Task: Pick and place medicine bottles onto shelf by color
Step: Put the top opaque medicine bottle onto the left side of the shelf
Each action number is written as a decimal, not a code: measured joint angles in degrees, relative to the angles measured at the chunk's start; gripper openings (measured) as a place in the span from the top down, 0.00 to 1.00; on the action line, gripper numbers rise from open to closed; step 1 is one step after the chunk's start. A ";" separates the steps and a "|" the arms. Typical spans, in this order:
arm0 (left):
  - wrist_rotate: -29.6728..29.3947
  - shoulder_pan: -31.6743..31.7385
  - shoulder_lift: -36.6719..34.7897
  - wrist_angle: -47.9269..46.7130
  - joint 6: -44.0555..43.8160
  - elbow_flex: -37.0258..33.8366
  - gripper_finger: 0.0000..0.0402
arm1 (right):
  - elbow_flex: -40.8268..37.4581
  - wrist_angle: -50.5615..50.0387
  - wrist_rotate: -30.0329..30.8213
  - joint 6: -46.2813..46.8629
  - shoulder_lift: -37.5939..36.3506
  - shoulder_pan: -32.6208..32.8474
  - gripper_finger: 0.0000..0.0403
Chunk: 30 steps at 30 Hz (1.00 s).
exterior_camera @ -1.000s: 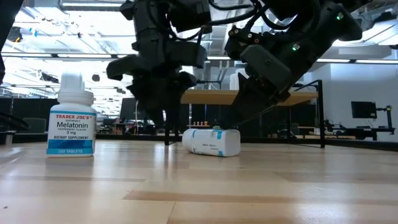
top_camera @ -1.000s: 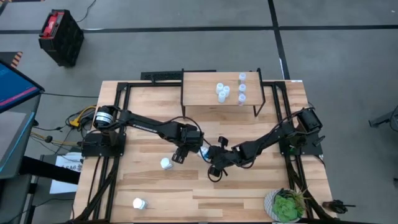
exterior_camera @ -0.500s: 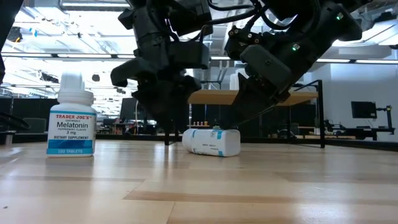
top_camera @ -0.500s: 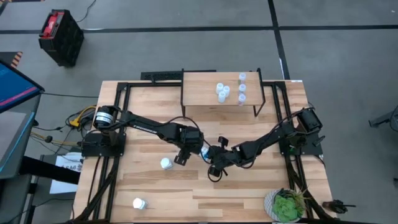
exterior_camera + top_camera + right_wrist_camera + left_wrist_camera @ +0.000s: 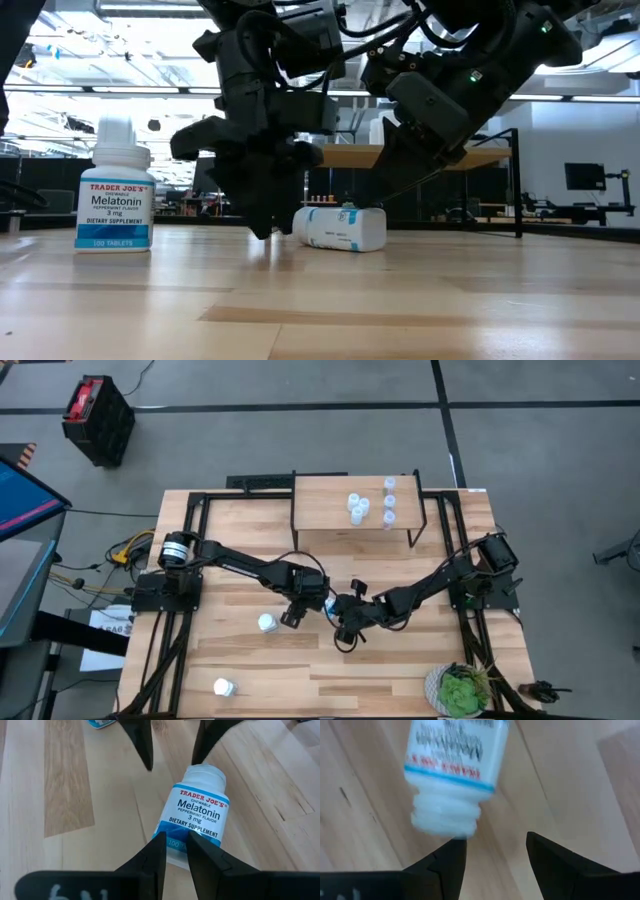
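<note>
Overhead: straight down on the whole tabletop [image 5: 400, 670], both arms and the shelf [image 5: 325, 510] at the far edge. Low: level with the tabletop, facing across it toward the room beyond. Wrist views: very close above the wood, each past its own dark fingers. Shared by all four: the toppled bottle [image 5: 340, 227] [image 5: 192, 817] [image 5: 455, 765] [image 5: 329, 603] mid-table.

Nine bottles [image 5: 357, 507], one shelf [image 5: 320, 510], one plant [image 5: 462, 691]

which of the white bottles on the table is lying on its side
The bottle between the two grippers; the other two on the table stand upright.
</note>
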 joint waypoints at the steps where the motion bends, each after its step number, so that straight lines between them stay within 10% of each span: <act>1: -0.05 0.00 0.20 0.27 0.00 0.35 0.52 | 0.00 -0.07 -0.02 0.00 0.00 0.00 0.75; 30: -2.46 -2.56 -0.77 -6.97 2.27 10.38 0.52 | 0.04 -0.62 -2.44 0.27 -0.02 0.11 0.75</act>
